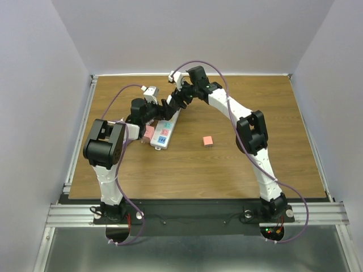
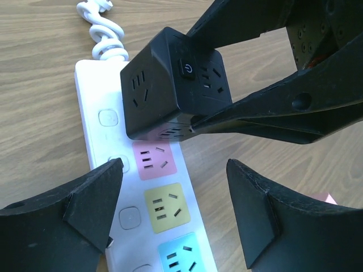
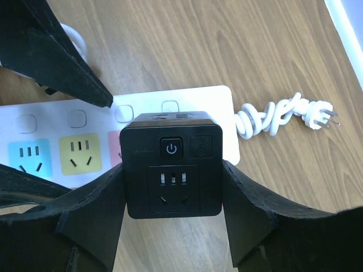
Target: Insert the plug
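A black cube plug [image 3: 173, 170] with a power button and sockets on its faces sits between my right gripper's [image 3: 173, 192] fingers, which are shut on its two sides. In the left wrist view the black cube plug [image 2: 173, 85] stands at the cable end of the white power strip [image 2: 93, 90], just past the pink socket [image 2: 153, 160]; its prongs are hidden. My left gripper [image 2: 173, 209] is open and empty, straddling the strip at the yellow socket [image 2: 165, 207]. In the top view both grippers, left [image 1: 153, 119] and right [image 1: 170, 106], meet over the strip [image 1: 163, 136].
The strip's white coiled cable [image 3: 278, 113] lies on the wood beyond its end. A pink block [image 1: 207, 141] lies to the right of the strip, and another pink block [image 1: 148, 133] lies at its left side. A blue socket [image 2: 184, 255] follows the yellow one.
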### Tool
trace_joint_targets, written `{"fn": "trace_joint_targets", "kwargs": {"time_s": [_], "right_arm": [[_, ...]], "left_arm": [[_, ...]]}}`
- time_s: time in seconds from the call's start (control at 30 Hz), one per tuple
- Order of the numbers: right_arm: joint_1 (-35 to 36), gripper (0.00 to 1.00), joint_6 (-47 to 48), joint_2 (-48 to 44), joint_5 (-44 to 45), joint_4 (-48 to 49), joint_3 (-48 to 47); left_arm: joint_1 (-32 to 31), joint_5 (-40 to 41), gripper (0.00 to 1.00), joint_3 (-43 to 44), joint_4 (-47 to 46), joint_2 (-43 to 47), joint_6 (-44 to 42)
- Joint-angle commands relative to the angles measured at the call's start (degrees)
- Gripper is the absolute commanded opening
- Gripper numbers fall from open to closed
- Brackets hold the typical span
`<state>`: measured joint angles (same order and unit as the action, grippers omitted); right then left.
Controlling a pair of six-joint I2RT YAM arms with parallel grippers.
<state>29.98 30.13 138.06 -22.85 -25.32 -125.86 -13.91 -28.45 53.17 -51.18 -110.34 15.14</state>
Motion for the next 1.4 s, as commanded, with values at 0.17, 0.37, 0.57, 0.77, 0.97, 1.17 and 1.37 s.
{"fn": "trace_joint_targets", "kwargs": {"time_s": [0.17, 0.37, 0.57, 0.77, 0.97, 1.17, 1.37], "right_arm": [[0.7, 0.0, -0.69, 6.16, 2.99, -3.07, -5.71], [1.4, 0.0, -0.77, 9.07, 3.52, -3.51, -9.31], [2.19, 0.01, -1.56, 12.85, 3.16, -3.51, -13.17], [2.19, 0.01, -3.23, 15.31, 1.93, -3.07, -16.52], [2.19, 0.0, -4.37, 12.16, 4.3, -2.02, -11.7], [2.02, 0.0, -7.27, 4.33, 6.59, 1.85, 1.81], [1.84, 0.0, -9.12, -3.14, 9.83, 7.12, 12.04]], "left_arm": [[-0.33, 4.36, 0.82, 4.22, 1.69, -2.77, -0.72], [-0.33, 4.28, 0.81, 4.31, 1.43, -3.39, -1.07], [-0.33, 5.07, 0.85, 4.4, 2.13, -3.47, -1.25], [-0.41, 2.53, 0.86, 5.45, 3.45, -4.44, -1.51], [-1.29, 4.36, 0.87, 5.11, 5.03, -4.88, -2.3], [-3.05, 4.72, 0.87, 4.58, 5.74, -5.67, -3.27], [-6.03, 4.54, 0.87, 4.23, 5.65, -6.11, -4.67]]}}
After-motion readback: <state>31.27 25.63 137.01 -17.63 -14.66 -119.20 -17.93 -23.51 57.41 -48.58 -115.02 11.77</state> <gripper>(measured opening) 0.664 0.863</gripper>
